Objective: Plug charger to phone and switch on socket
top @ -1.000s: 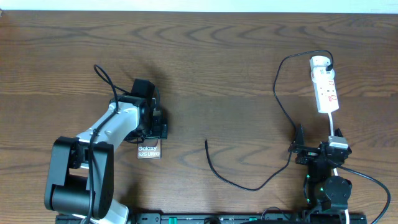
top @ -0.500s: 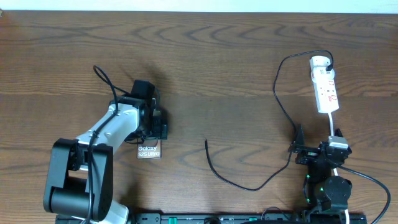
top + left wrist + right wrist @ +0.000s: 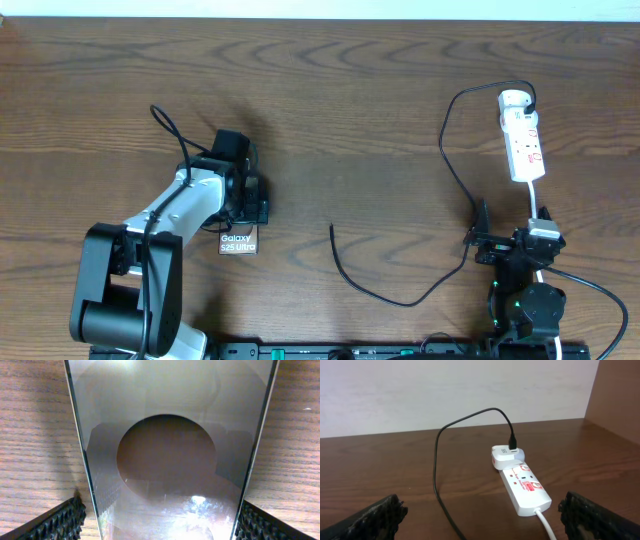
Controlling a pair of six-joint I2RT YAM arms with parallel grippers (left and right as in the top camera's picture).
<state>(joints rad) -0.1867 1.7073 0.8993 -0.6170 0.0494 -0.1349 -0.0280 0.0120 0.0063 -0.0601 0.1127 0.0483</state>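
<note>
The phone [image 3: 238, 242] lies on the wooden table at the left, its lettered end poking out from under my left gripper [image 3: 244, 220]. In the left wrist view the phone's glossy face [image 3: 165, 455] fills the frame and my left gripper [image 3: 160, 522] has a pad at each long edge. The black charger cable [image 3: 400, 300] runs from the white adapter [image 3: 514, 99] in the socket strip [image 3: 526, 146] to its loose plug tip [image 3: 332, 228] at mid-table. My right gripper [image 3: 510, 228] is open and empty, just in front of the strip [image 3: 526, 485].
The strip's thick white cord [image 3: 536, 200] runs toward the right arm's base. The cable loops over the table [image 3: 436, 470] to the left of the strip. A pale wall stands behind the table's far edge.
The phone and my left gripper have shifted very slightly to the left. The right arm, cable and strip have not moved.
</note>
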